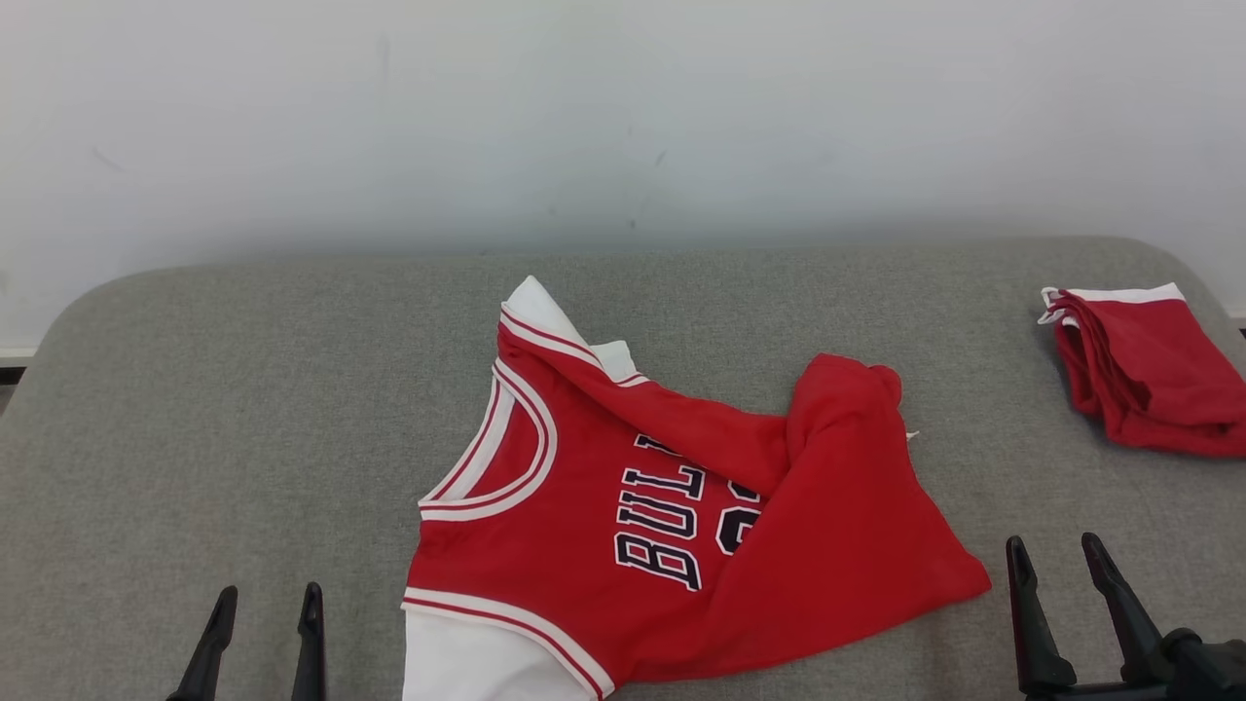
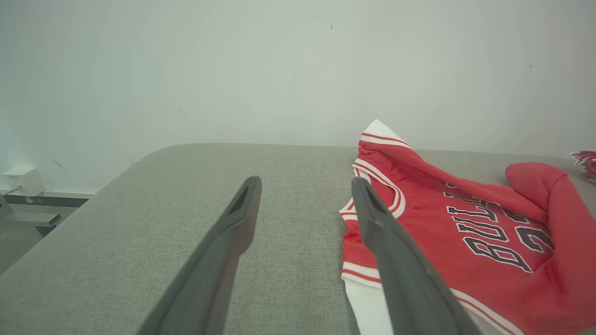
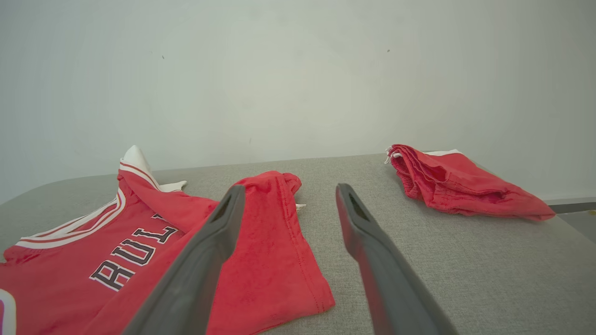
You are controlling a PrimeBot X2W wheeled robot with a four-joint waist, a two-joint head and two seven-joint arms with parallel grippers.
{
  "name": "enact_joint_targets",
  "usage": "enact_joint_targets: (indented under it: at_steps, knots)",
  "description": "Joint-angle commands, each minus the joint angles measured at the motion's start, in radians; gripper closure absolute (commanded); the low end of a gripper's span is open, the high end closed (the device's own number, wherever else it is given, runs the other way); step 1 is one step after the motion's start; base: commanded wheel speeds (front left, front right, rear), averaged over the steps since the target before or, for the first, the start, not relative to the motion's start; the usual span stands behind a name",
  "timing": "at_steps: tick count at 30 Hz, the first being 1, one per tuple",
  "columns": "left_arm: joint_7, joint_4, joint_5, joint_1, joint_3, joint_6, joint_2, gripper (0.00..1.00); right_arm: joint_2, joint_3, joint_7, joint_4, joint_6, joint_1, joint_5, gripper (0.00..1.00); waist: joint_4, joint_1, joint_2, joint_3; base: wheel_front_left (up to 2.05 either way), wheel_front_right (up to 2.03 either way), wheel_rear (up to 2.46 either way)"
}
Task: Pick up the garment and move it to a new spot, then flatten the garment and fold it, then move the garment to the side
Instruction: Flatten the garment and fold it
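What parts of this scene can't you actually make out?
1. Jersey lettering and number: head view, partly covered by its own folded-over fabric.
2. Jersey's near edge: head view, cut off by the bottom edge.
3. Second red garment: head view, clipped by the right edge; type unclear, folded.

Both the left pincer (image 1: 271, 589) and right pincer (image 1: 1053, 538) bear long, tapered, dark fingers (image 2: 223, 251).

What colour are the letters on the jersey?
The letters are dark with white outlines, clearest in left wrist view.
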State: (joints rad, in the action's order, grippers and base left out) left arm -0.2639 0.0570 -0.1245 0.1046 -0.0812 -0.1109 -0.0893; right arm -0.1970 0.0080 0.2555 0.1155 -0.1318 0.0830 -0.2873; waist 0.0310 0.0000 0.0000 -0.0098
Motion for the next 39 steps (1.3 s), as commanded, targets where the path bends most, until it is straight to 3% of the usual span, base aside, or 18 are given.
enact_joint_targets:
  at_steps: [1, 7, 14, 20, 25, 31, 39]
  knots:
    - [0.000, 0.004, 0.003, 0.004, 0.001, -0.001, -0.003, 0.00, -0.005, -0.002, 0.004, 0.003, 0.003, 0.008, 0.000, 0.00, 0.003, 0.0000, 0.0000, 0.000, 0.00, 0.00, 0.00]
    - [0.000, 0.038, -0.009, 0.002, 0.026, -0.009, -0.006, 0.00, -0.014, -0.006, -0.005, 0.023, 0.003, 0.000, 0.001, 0.00, 0.010, 0.0000, 0.0000, 0.001, 0.00, 0.00, 0.00]
    - [0.016, 0.163, -0.037, -0.023, 0.121, -0.019, -0.033, 0.00, -0.055, 0.015, -0.023, 0.114, 0.003, -0.050, -0.001, 0.00, 0.021, 0.0000, 0.0000, 0.017, 0.00, 0.00, 0.00]
    - [0.028, 0.280, -0.075, -0.044, 0.208, -0.018, -0.046, 0.00, -0.084, 0.056, -0.030, 0.259, 0.003, -0.125, -0.014, 0.00, 0.030, 0.0000, 0.0000, 0.040, 0.00, 0.00, 0.00]
    - [0.017, 0.400, -0.141, -0.085, 0.309, -0.018, -0.066, 0.00, -0.098, 0.093, -0.016, 0.452, 0.003, -0.215, -0.047, 0.00, 0.043, 0.0000, 0.0000, 0.070, 0.00, 0.00, 0.00]
    - [0.005, 0.506, -0.197, -0.138, 0.373, -0.018, -0.077, 0.00, -0.085, 0.131, 0.000, 0.639, 0.003, -0.307, -0.074, 0.00, 0.057, 0.0000, 0.0000, 0.098, 0.00, 0.00, 0.00]
    - [0.005, 0.587, -0.252, -0.191, 0.407, -0.018, -0.064, 0.00, -0.056, 0.183, 0.005, 0.772, 0.003, -0.376, -0.114, 0.00, 0.061, 0.0000, 0.0000, 0.112, 0.00, 0.00, 0.00]
